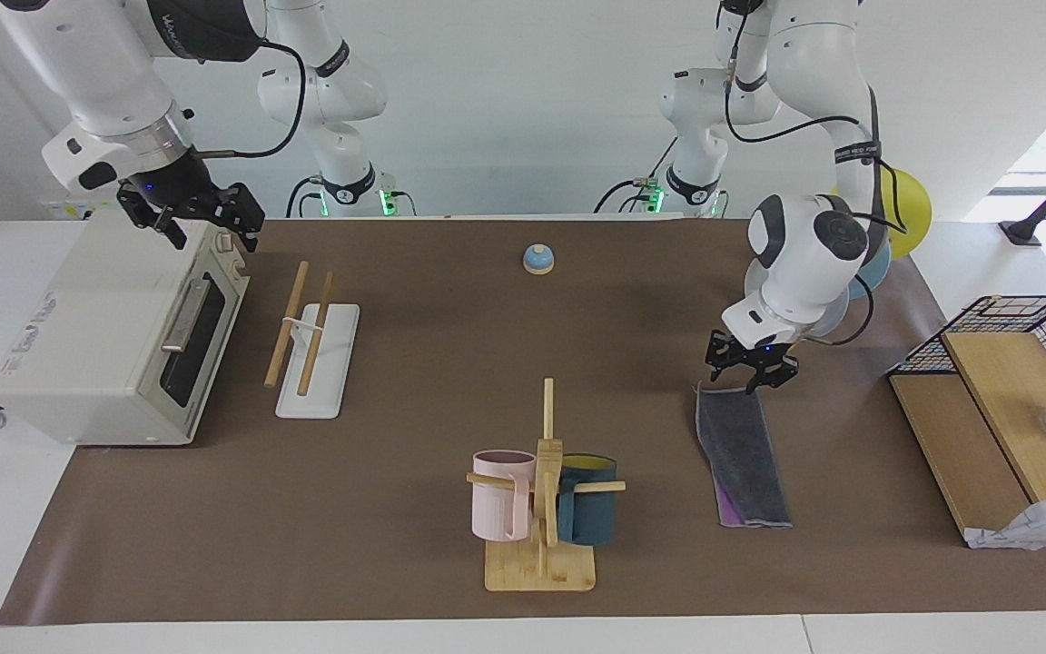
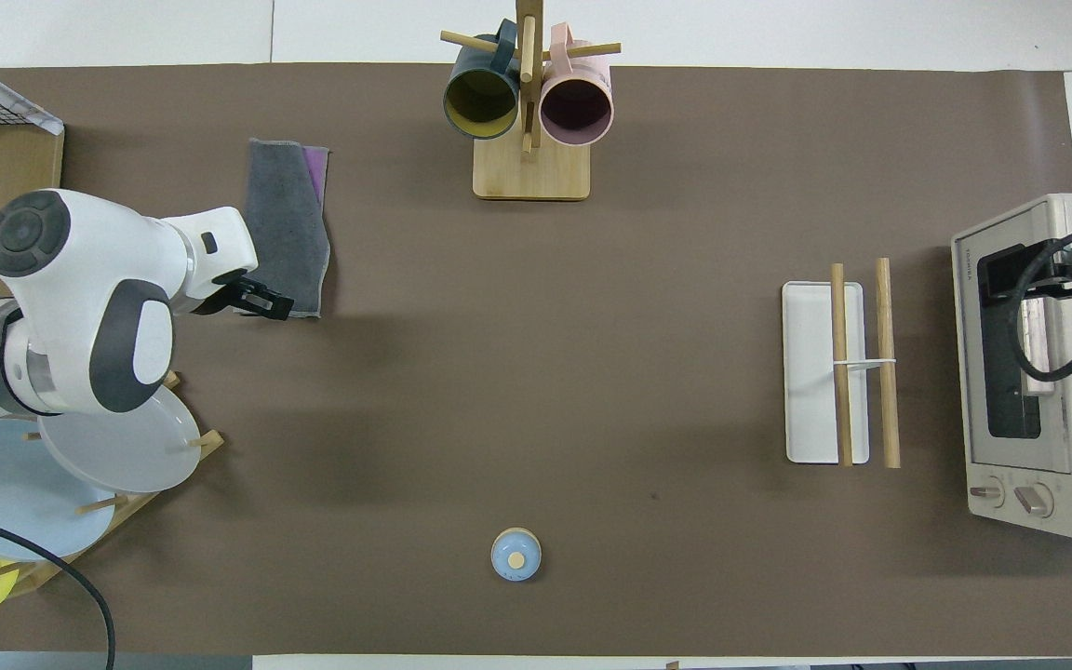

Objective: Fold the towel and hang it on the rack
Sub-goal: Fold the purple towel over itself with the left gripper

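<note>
Facing view gives you the clearest read: the towel lies flat on the mat at the left arm's end of the table, folded lengthwise with the grey face up and only a sliver of purple peeking out along one edge. Its long axis runs away from the robots, and the short end nearest them sits just under your left gripper. That gripper hangs just above that end with its fingers spread and nothing between them, so it is released and clear of the cloth as far as you can see. From overhead the left gripper covers the same near corner of the towel. Your left arm is plainly the nearer one. The rack, its two wooden rods slanting over the white tray, stands well apart toward the right arm's end, just beside the toaster oven. Your right gripper waits over that oven's top, fingers apart and empty. So the coming move looks like another fold or a pickup along that long axis, then a long carry across the table.
</note>
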Controlling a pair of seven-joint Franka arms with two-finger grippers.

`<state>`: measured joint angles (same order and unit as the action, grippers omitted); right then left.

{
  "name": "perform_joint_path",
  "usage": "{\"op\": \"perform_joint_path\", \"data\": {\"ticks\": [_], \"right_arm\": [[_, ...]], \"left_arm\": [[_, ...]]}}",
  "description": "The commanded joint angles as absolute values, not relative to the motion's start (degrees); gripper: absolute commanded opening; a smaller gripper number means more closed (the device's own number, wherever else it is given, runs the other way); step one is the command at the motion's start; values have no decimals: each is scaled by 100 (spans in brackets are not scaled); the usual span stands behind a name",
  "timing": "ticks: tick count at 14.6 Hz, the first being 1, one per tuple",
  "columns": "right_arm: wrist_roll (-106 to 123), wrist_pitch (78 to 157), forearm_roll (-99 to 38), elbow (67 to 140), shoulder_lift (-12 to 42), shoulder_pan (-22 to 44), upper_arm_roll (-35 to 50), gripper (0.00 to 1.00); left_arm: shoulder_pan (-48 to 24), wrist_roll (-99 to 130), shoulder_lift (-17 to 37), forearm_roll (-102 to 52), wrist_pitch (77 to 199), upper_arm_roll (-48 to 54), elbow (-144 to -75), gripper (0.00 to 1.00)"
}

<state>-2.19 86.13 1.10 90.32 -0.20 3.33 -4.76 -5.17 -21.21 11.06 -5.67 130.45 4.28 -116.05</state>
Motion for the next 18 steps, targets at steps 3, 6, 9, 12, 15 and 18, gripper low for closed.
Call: {"op": "perform_joint_path", "data": {"ticks": [3,6,9,12,15,18], "right_arm": [[-114,8666,35,9149,-114,229,-422,100],[-114,8666,35,9158,-114,229,-422,100],[-114,8666,35,9149,-114,229,-422,100],[-114,8666,35,9149,-114,229,-422,100],[-114,8666,35,9149,-114,229,-422,100],[-114,8666,35,9149,-114,229,-422,100]], "left_arm": [[-123,-2171,1230,-562,12744,448,-11241,100],[17,-2197,1659,-1036,13059,448,-11145,100],[62,-2180,2109,-1326,13025,457,-10741,100],[70,-2171,2249,-1696,13095,448,-10723,97],[79,-2171,2294,-1714,13113,448,-10714,85],[62,-2162,2329,-1705,13131,440,-10696,75]]}}
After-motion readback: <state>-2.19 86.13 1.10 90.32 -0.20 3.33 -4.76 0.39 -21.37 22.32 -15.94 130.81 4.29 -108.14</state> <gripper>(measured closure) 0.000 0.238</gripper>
